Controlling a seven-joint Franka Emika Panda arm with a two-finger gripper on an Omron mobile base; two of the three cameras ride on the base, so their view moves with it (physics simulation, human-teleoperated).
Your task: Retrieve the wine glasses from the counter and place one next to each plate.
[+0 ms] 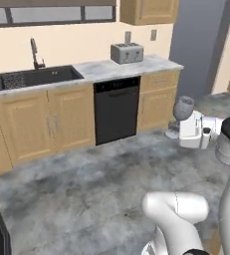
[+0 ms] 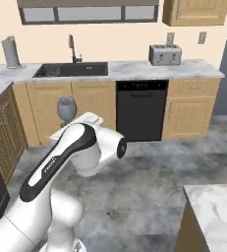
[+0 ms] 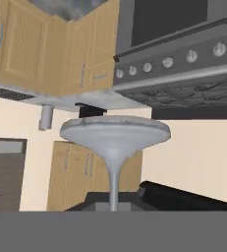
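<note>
Clear grey glass is what the robot carries: one wine glass (image 1: pixel 183 109) is up in the air, well in front of the black dishwasher (image 1: pixel 116 109) and a little to its right in the left base view. The gripper (image 1: pixel 186 130) is pinching the thin stem, its two tips pressed tight on it, and in the hand view the stem (image 3: pixel 114 184) runs up from the tips to the round foot (image 3: pixel 115 132). Held by the stem, the glass keeps its bowl clear and should come down standing beside a plate. It looks like the carrying part of the job, with the setting down not yet done. Around the dishwasher there is the marble counter (image 1: pixel 99 69) just above it, a black sink (image 1: pixel 37 77) with a tap to its left, and a silver toaster (image 1: pixel 127 53) above and a bit to its right. Light wood cupboards (image 1: pixel 52 122) stand on both sides of it. The grey floor in front of the dishwasher is bare, so nothing blocks the way there. In the right base view a marble corner (image 2: pixel 215 206) sits low and far to the right of the dishwasher; the arm should keep the glass from bumping it.
</note>
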